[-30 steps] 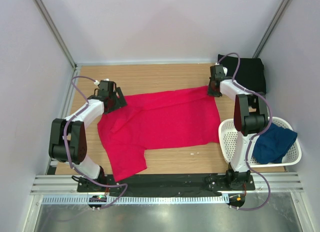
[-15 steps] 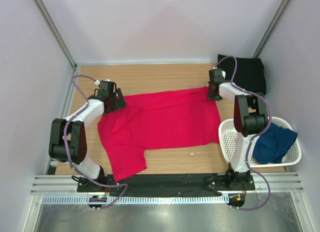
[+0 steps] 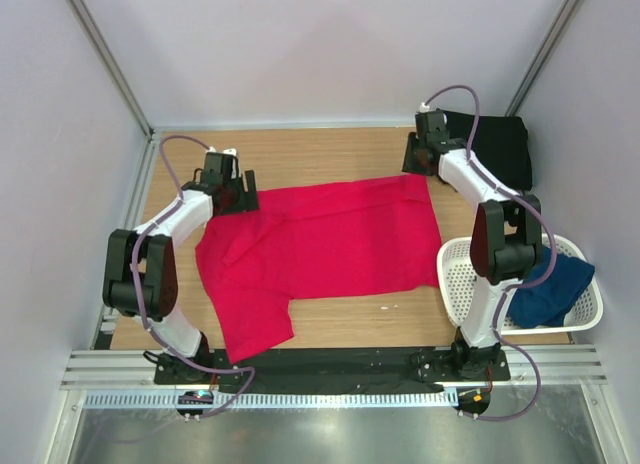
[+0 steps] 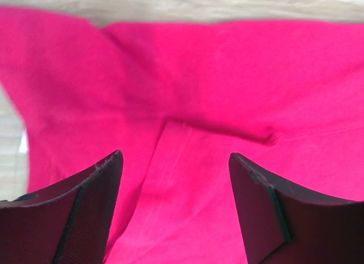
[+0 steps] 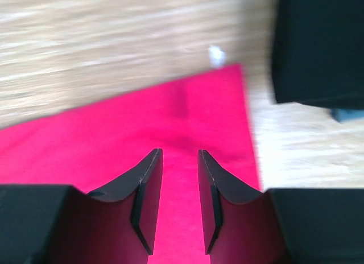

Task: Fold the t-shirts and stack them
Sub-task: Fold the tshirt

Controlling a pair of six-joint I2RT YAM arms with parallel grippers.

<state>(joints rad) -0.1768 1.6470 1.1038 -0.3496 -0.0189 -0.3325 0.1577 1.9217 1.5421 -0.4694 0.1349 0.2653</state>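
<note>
The red t-shirt [image 3: 320, 244] lies spread flat on the wooden table [image 3: 320, 149], one sleeve reaching toward the near edge. My left gripper [image 3: 243, 196] hovers over its far left shoulder; in the left wrist view the gripper [image 4: 176, 156] is open wide with only the red cloth [image 4: 227, 76] below. My right gripper [image 3: 415, 162] is just beyond the shirt's far right corner. In the right wrist view this gripper [image 5: 180, 152] shows a narrow empty gap above the red cloth [image 5: 114, 139]. The black t-shirt [image 3: 500, 149] lies folded at the back right. The navy t-shirt [image 3: 550, 289] sits crumpled in the basket.
A white perforated basket [image 3: 460, 274] stands at the right near edge, beside the right arm's base. Metal frame posts [image 3: 110, 64] and pale walls close in the table on three sides. The black shirt's edge [image 5: 318, 48] lies close to the right gripper.
My right gripper has let go of the red shirt's far right corner, opened a little and drawn back toward the far edge. The left gripper shifted slightly back and right.
</note>
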